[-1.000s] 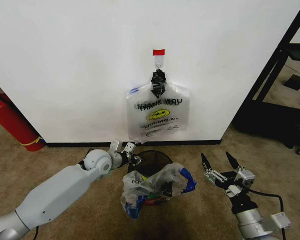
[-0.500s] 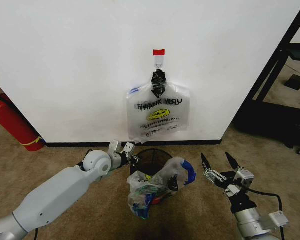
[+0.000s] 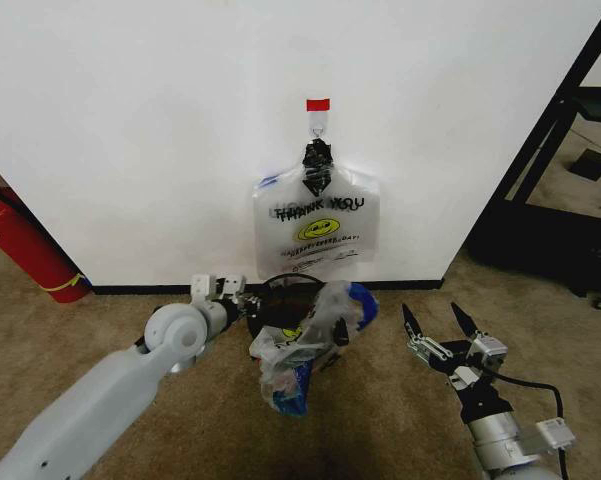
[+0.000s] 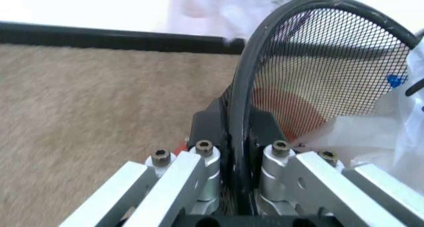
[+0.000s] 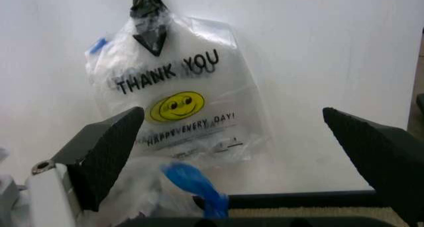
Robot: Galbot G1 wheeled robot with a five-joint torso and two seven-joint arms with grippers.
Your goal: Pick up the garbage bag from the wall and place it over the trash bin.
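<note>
Left gripper (image 4: 240, 152) pinches the round rim of the black wire-mesh trash bin (image 4: 331, 73), tipping it toward the white wall (image 3: 160, 120); the crinkly, see-through garbage bag (image 3: 305, 345) drapes loosely over the bin's front onto the carpet (image 3: 380, 420); right gripper (image 3: 442, 322) hovers beside, pointed fingers spread wide

Open carpet (image 3: 400, 440) lies before the right claw (image 3: 436, 318); the garbage bag (image 3: 305, 345) blocks the trash bin (image 3: 280, 300).

Head cam looks down at plain white wall (image 3: 130, 120); left wrist cam close on round black wire-mesh bin (image 4: 318, 78); right wrist cam faces same wall, low
</note>
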